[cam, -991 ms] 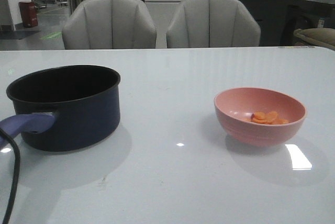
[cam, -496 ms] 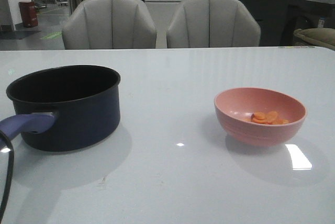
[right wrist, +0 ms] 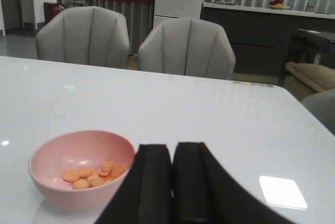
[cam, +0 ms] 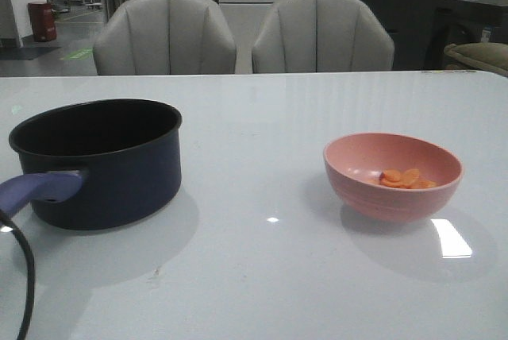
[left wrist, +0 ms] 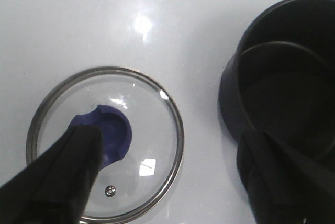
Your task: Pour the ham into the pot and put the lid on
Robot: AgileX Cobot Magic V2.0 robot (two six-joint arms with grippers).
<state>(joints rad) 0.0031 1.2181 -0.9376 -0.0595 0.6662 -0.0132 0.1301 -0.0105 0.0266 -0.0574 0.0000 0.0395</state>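
The dark navy pot (cam: 103,161) stands at the left of the table, its purple-blue handle (cam: 40,189) pointing toward me. The ham (cam: 405,178) lies as a few orange slices in a pink bowl (cam: 369,197) at the right. The glass lid (left wrist: 152,130) with its blue knob (left wrist: 112,130) lies flat on the table beside the pot (left wrist: 288,93) in the left wrist view. My left gripper (left wrist: 170,140) is open wide above them, one finger over the knob, the other over the pot. My right gripper (right wrist: 171,148) is shut and empty, just right of the bowl (right wrist: 63,195) holding the ham (right wrist: 94,173).
A black cable (cam: 25,276) curves across the lower left corner of the front view. Two grey chairs (cam: 238,34) stand behind the table's far edge. Neither gripper shows in the front view.
The black cable at the lower left of the front view has shifted a little. The pot and the bowl have not moved.
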